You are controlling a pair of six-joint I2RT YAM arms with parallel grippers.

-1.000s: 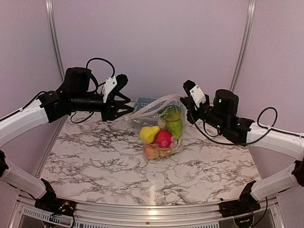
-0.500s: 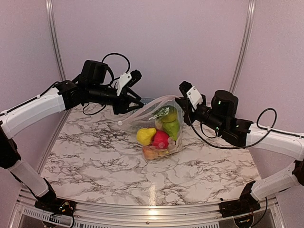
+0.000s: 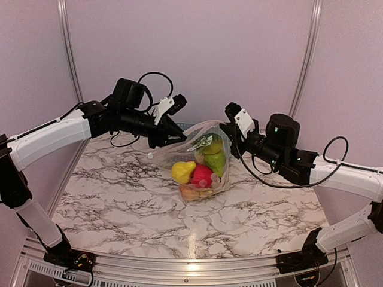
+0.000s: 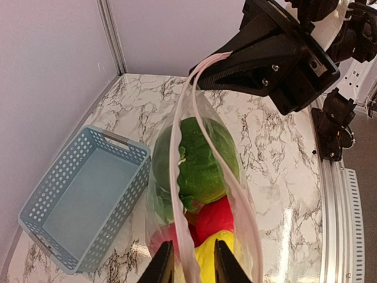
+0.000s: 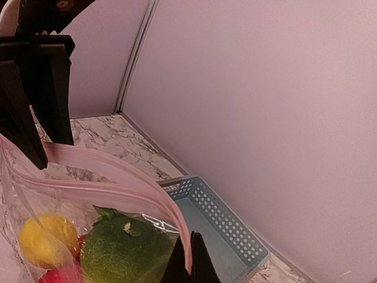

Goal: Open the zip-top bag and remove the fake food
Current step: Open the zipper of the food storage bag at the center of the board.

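Note:
The clear zip-top bag [image 3: 203,161] hangs over the marble table between both grippers, its pink zipper mouth partly parted. Inside is the fake food: a yellow piece [image 3: 182,171], a red one [image 3: 204,175], green ones [image 3: 216,156] and an orange one [image 3: 190,191]. My right gripper [image 3: 228,128] is shut on the right end of the zipper strip [image 5: 177,221], pinched between its fingertips [image 5: 189,259]. My left gripper [image 3: 175,133] is open at the bag's left end; in the left wrist view its jaws [image 4: 192,246] straddle one zipper strip [image 4: 177,177] in front of the yellow food.
The light blue slotted basket [image 4: 82,200] stands empty on the table behind the bag, near the back wall; it also shows in the right wrist view [image 5: 227,227]. Pink walls close the back and sides. The right arm's body [image 4: 277,53] fills the far side of the left wrist view.
My left arm has swung right and forward to the bag's left end, its open fingers now around one strip. The bag has barely moved. The right gripper keeps its hold.

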